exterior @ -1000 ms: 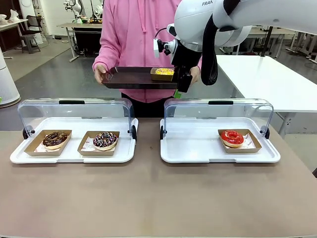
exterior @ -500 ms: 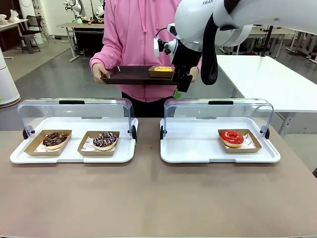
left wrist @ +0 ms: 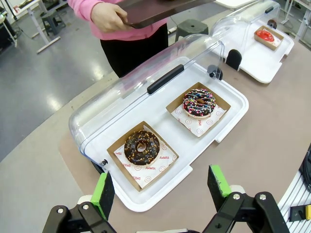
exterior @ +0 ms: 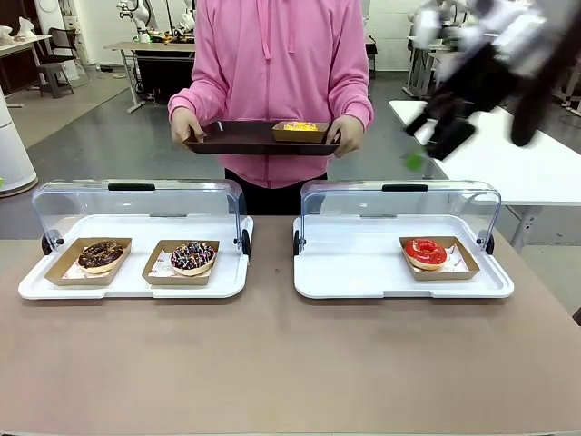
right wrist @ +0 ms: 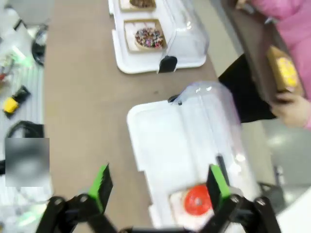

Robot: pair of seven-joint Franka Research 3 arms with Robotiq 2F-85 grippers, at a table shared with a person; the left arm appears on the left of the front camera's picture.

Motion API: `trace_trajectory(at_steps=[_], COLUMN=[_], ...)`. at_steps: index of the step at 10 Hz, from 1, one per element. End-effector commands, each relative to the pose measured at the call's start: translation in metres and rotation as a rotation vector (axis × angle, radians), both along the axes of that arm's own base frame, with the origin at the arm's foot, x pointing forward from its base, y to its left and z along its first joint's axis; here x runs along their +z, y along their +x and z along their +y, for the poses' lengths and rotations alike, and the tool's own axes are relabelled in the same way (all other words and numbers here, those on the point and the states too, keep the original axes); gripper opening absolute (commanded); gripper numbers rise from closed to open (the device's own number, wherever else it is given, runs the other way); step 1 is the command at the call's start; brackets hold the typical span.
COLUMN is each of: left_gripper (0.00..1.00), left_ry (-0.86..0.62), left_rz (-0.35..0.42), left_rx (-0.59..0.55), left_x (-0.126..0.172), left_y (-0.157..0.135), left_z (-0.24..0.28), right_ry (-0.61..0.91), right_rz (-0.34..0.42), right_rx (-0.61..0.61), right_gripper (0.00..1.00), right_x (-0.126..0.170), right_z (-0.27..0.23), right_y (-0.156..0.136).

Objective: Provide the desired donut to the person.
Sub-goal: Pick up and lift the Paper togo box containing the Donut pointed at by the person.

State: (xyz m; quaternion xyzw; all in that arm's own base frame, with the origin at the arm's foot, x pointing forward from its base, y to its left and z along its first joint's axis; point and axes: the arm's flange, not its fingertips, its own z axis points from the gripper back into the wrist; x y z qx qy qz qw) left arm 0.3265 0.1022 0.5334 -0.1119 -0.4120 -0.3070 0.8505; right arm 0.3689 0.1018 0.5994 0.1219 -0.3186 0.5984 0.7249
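The yellow-iced donut (exterior: 300,126) sits in its brown paper tray (exterior: 298,137), on the dark serving tray (exterior: 238,138) the person (exterior: 272,64) holds level at waist height with a hand on each end. By the look of it, that is the wanted one and it is already on their side of the table.

The right arm (exterior: 495,54) is a blur, high on the robot's right. The right gripper (right wrist: 159,180) has its green pads spread wide with nothing between them, and it looks down on the right display case (right wrist: 146,145) and the red donut (right wrist: 198,200). The left gripper (left wrist: 160,183) is just as wide and just as empty. It looks toward the left display case (left wrist: 160,194), where the chocolate donut (left wrist: 141,146) and the sprinkled donut (left wrist: 198,102) each lie in a paper tray with the clear lid tipped back.

On handling, I'd call these light, soft and easily spoiled. The icing will smear or stick to a pad, and a squeeze would crush the ring. The paper tray is the place to take hold: pinch one short wall at its rim, with the pads clear of the icing. It is thin card, so it may flex, and it should be kept level or the donut could slide out
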Motion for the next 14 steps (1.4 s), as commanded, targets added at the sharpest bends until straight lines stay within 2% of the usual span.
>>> trace_trajectory(at_steps=[1, 2, 3, 5, 8, 14], left_gripper=[1.00, 1.00, 1.00, 1.00, 1.00, 1.00], left_ry=[-0.004, -0.004, -0.004, -0.004, -0.004, -0.004], left_rz=[-0.001, -0.001, -0.001, -0.001, -0.001, -0.001], left_rx=[-0.005, -0.005, -0.005, -0.005, -0.005, -0.005], left_x=[-0.001, -0.001, -0.001, -0.001, -0.001, -0.001], left_y=[0.000, 0.000, 0.000, 0.000, 0.000, 0.000], left_z=[0.001, 0.001, 0.001, 0.001, 0.001, 0.001], right_ry=[0.079, 0.125, 0.195, 0.230, 0.215, 0.159], right_rz=[-0.072, -0.076, -0.055, -0.049, -0.010, -0.019], right_rx=[-0.112, -0.197, -0.230, -0.289, -0.339, -0.478], right_gripper=[1.00, 1.00, 1.00, 1.00, 1.00, 1.00], right_x=[-0.020, -0.026, -0.035, -0.046, -0.049, -0.042], right_z=[-0.042, -0.065, -0.087, -0.111, -0.123, -0.126], right_y=[-0.068, -0.084, -0.094, -0.105, -0.096, -0.091])
